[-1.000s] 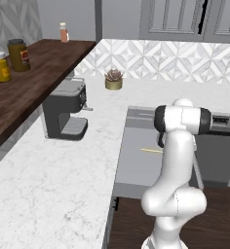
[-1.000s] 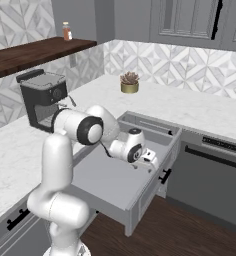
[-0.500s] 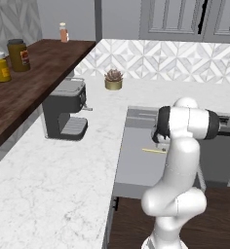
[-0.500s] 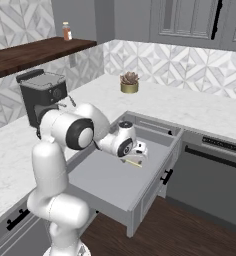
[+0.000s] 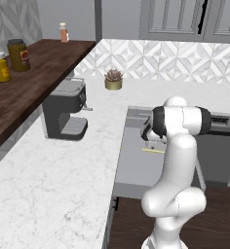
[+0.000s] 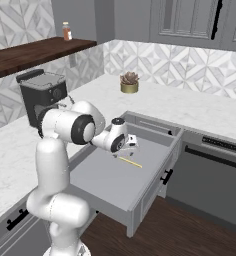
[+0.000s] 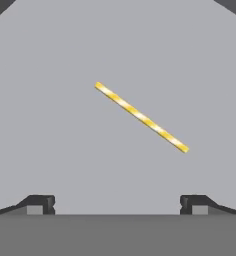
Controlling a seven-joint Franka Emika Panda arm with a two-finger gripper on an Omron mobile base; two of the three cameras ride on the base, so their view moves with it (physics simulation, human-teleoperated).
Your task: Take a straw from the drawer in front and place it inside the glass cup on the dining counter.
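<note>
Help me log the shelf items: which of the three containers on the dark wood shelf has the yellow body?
The yellow jar nearest the camera, white lid. The dark jar beside it is brown-black; the small bottle at the far end is orange.

A yellow straw (image 7: 141, 117) with paler flecks is seen on the plain grey inside of the drawer (image 6: 105, 177). The table (image 5: 53, 180) is white marble with faint grey veins. The wall tiles (image 6: 185, 55) are patterned in grey and white diamonds. A dark brown wooden shelf (image 5: 34, 73) is shown at upper left.
</note>
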